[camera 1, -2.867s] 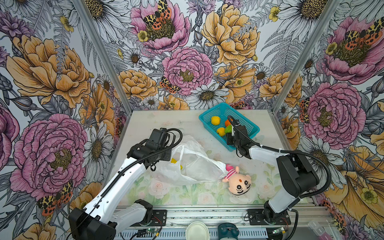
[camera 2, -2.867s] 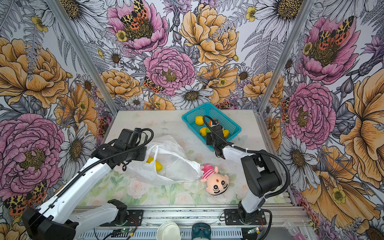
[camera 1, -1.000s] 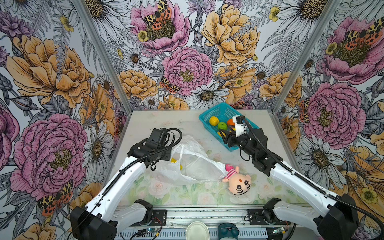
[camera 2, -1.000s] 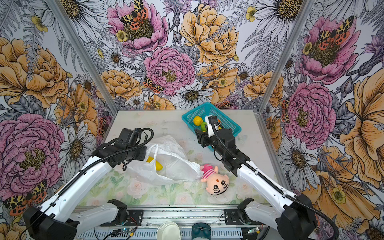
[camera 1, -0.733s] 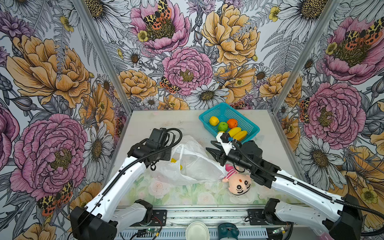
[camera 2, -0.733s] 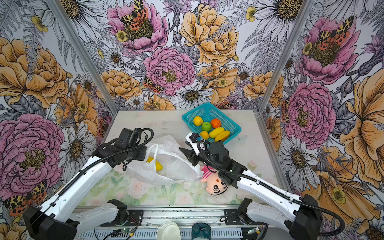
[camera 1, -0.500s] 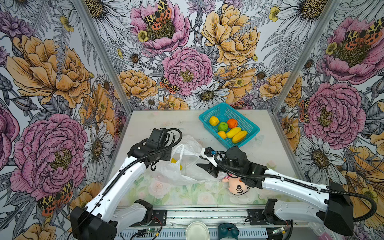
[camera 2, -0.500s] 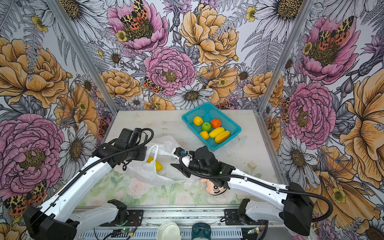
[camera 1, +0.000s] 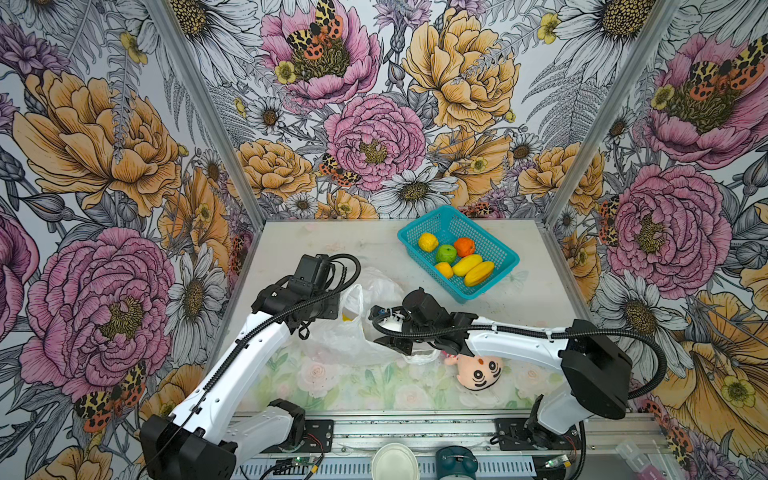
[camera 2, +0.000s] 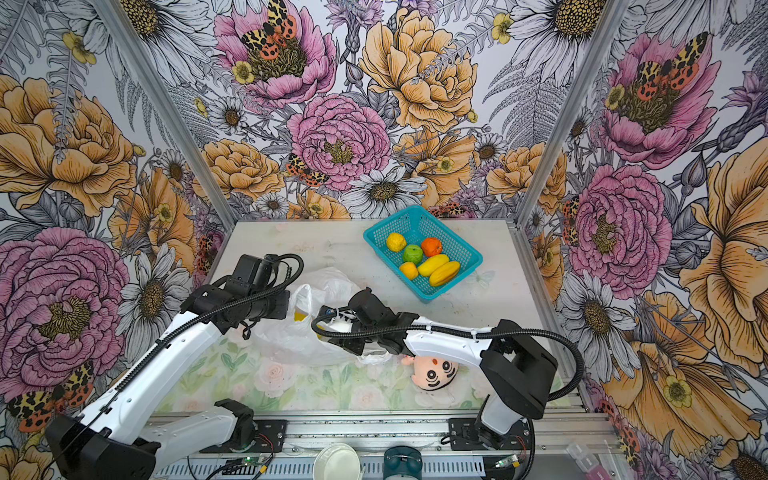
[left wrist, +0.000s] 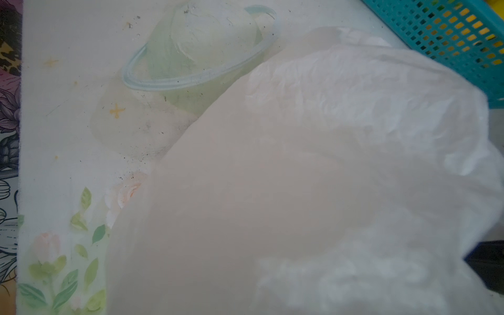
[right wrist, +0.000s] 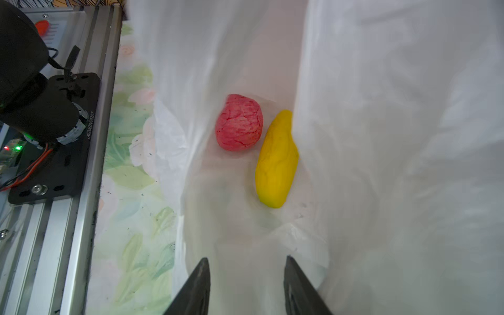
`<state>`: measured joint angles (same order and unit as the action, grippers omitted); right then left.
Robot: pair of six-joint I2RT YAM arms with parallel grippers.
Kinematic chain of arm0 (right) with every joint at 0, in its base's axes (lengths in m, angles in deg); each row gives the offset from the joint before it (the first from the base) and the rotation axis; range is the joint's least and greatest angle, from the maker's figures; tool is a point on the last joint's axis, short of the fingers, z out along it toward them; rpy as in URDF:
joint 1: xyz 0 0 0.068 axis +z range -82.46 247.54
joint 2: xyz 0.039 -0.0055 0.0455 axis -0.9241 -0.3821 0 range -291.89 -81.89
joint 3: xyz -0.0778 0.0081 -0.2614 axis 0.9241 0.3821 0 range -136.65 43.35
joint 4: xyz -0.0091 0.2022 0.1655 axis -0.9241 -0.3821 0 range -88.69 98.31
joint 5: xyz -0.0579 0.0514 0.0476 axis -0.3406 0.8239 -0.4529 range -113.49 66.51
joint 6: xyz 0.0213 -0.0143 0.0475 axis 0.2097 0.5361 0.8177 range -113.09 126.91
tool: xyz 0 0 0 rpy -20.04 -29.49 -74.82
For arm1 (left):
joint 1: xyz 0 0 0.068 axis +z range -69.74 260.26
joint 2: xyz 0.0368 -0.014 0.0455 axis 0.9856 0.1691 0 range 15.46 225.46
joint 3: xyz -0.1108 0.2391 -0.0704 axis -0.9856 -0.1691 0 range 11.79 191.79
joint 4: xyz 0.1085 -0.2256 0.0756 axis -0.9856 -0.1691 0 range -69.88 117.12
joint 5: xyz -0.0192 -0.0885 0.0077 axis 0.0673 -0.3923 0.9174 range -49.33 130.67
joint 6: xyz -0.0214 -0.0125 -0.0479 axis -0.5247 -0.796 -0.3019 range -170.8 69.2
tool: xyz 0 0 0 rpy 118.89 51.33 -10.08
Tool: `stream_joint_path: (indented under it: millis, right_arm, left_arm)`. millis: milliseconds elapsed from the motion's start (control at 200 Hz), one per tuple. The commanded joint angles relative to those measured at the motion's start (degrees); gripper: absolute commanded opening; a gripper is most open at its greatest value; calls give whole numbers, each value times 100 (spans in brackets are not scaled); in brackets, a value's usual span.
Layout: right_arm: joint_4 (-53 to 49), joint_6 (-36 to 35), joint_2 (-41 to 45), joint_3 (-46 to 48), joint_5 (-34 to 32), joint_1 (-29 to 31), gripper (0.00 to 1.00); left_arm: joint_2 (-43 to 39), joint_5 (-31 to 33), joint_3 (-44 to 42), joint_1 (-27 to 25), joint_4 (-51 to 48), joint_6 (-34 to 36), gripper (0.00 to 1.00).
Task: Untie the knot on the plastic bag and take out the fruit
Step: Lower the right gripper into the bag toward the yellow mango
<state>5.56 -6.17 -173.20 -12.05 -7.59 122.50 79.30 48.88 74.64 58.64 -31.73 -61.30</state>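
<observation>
The white plastic bag [camera 1: 345, 340] lies crumpled at the table's middle, its mouth open toward the right; no knot shows. My left gripper [camera 1: 338, 300] is shut on the bag's raised edge, and in the left wrist view the film [left wrist: 327, 163] hides the jaws. My right gripper [right wrist: 246, 261] is open and empty inside the bag's mouth [camera 2: 332, 328]. Ahead of its fingertips [right wrist: 203, 268], and apart from them, a pink fruit [right wrist: 239, 122] and a long yellow fruit [right wrist: 276, 161] lie side by side. In a top view the yellow one [camera 1: 348, 318] shows through the film.
A teal basket [camera 1: 424, 223] at the back right holds several fruits, among them an orange one [camera 1: 464, 246] and a green one [camera 1: 446, 252]. A plush doll [camera 1: 478, 368] lies under the right forearm. The metal rail [right wrist: 68, 218] runs along the table's front edge.
The right gripper has swung from over the basket leftward and down to the bag's mouth, its jaws narrowing a little. The left arm has stayed put, and the bag's right side has been drawn in leftward.
</observation>
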Motion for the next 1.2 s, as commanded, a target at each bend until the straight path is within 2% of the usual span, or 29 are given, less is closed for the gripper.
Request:
stream_joint_path:
  millis: [0,80,195,280,380,465,575,745,836,946,1031,1196]
  right_arm:
    - [234,35,87,-150,-275,74,45]
    - [665,230,510,159,-726,119,51]
    - [1025,431,1339,679,-1129,118,58]
    - [1026,482,1885,964,-1083,125,61]
    - [868,559,2268,1099,-992,122,63]
    - [740,619,2390,1103,-951,120,63]
    - [588,648,2272,994,-753,128,63]
    - [267,563,1661,572,-558,158,61]
    - [86,382,1383,386,-481,268,60]
    - [87,93,1292,452,-448,477,60]
    - [234,-55,1237,571,-235,483,61]
    - [374,-239,762,494,-264,421,62]
  left_arm:
    - [68,120,630,89,12,99,0]
    - [125,306,1100,89,-97,100,0]
    - [269,192,1708,47,-116,60,0]
    - [454,158,2047,-136,-128,34,0]
    - [635,339,2199,-584,-128,39,0]
    - [700,754,2107,-922,-118,102,0]
    - [649,1059,1648,-1213,-117,308,0]
    - [482,1441,776,-1241,-73,318,0]
    - [477,1164,631,-1244,-18,295,0]
    - [516,1166,549,-1182,-12,247,0]
    - [487,1092,478,-1060,-8,191,0]
    - [282,938,315,-903,62,164,0]
